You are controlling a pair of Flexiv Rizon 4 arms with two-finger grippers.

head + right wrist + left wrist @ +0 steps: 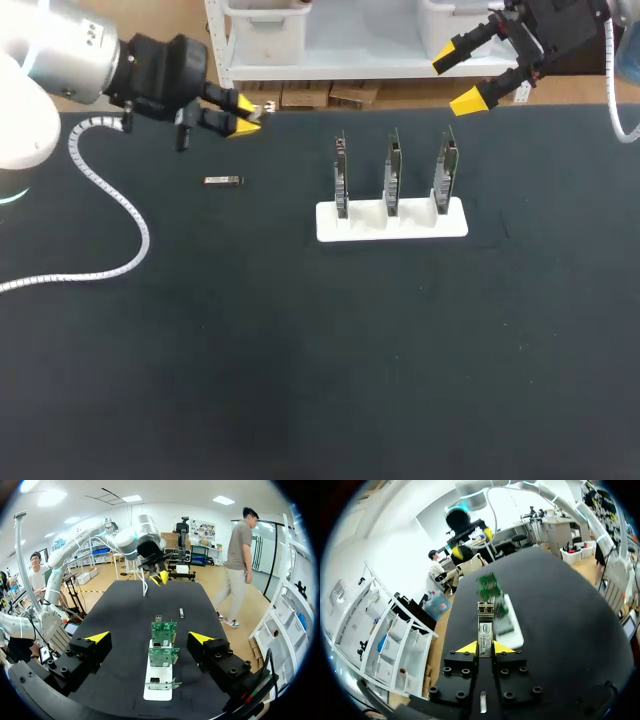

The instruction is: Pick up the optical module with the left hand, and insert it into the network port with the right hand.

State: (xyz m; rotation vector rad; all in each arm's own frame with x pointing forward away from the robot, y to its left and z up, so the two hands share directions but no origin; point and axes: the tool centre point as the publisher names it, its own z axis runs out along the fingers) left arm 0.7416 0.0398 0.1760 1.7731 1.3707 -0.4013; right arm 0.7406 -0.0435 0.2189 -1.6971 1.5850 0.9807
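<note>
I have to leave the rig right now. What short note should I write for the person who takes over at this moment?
Left gripper: shut on one optical module, held near the table's far edge.
Right gripper: open and empty, beyond the white rack.
Second optical module: lying on the black table, left of the rack.
Three network cards stand upright in the rack.
Done: left pickup.
Left: pass the held module to the right gripper, then insert it into a card.
</note>
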